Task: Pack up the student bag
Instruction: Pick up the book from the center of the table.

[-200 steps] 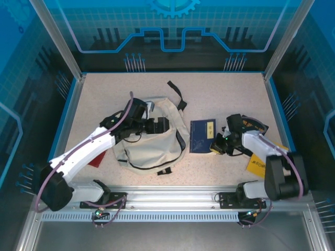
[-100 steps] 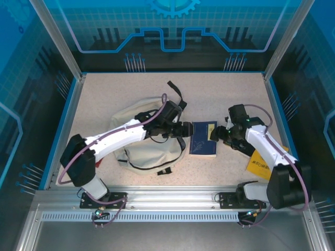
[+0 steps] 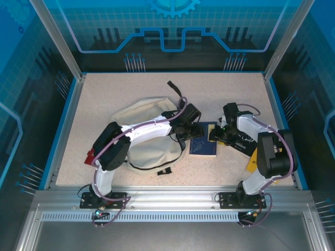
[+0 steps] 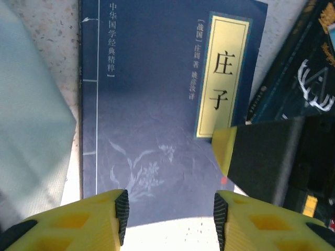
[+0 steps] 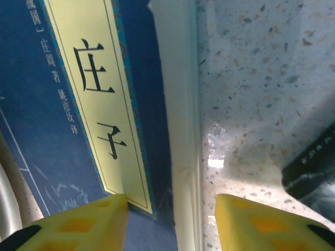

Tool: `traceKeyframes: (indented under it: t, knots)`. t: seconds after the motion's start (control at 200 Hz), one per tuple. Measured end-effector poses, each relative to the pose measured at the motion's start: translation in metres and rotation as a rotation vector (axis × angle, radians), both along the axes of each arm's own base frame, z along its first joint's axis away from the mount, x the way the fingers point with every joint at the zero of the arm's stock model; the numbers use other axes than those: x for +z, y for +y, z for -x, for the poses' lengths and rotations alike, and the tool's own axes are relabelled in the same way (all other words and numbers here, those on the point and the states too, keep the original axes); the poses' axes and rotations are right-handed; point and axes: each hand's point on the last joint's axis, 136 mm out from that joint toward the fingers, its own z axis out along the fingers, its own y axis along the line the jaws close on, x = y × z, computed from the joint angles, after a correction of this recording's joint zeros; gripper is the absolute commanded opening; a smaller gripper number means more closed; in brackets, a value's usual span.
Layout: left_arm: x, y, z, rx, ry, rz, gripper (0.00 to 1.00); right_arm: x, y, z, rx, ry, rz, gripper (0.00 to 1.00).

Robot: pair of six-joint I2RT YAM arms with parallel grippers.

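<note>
The student bag (image 3: 141,133), cream fabric with black straps, lies left of centre on the table; its cloth (image 4: 31,141) also fills the left of the left wrist view. A dark blue book (image 3: 204,141) with a yellow title label (image 4: 222,73) lies flat just right of the bag. My left gripper (image 3: 192,129) hovers over the book's left part, open (image 4: 170,217), with the cover and bare table between its fingers. My right gripper (image 3: 217,133) is at the book's right edge, open (image 5: 170,222); one finger is over the cover and the other over the table beside the white page edge (image 5: 180,130).
A dark book (image 3: 245,142) lies under the right arm, and shows as dark book (image 4: 309,68) and dark book (image 5: 314,167). A yellow book (image 3: 255,163) sits near the right front. A red item (image 3: 91,156) lies by the left arm. The two grippers are close together.
The left arm has swung right from the bag to the blue book. The right gripper is still at the book's right edge. The left jaws have narrowed and the right jaws have widened.
</note>
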Motion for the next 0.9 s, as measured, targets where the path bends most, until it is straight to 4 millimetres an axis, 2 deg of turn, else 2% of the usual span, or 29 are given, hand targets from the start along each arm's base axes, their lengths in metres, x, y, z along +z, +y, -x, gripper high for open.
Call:
traceKeyframes:
  t: [0.21,0.38,0.735,0.9]
  knots:
    - [-0.032,0.004,0.000,0.026,0.064,-0.077,0.60,-0.003,0.001,-0.004,-0.002,-0.006,-0.012,0.46]
    - [-0.056,0.009,0.004,0.035,0.111,-0.129,0.61,-0.009,0.000,-0.003,0.000,0.013,-0.010,0.47]
    - [-0.070,0.012,0.006,0.054,0.155,-0.140,0.37,-0.014,0.004,0.000,0.019,0.035,-0.016,0.39]
    - [-0.072,0.016,0.006,0.056,0.176,-0.147,0.31,-0.009,0.008,0.003,0.042,0.038,-0.007,0.34]
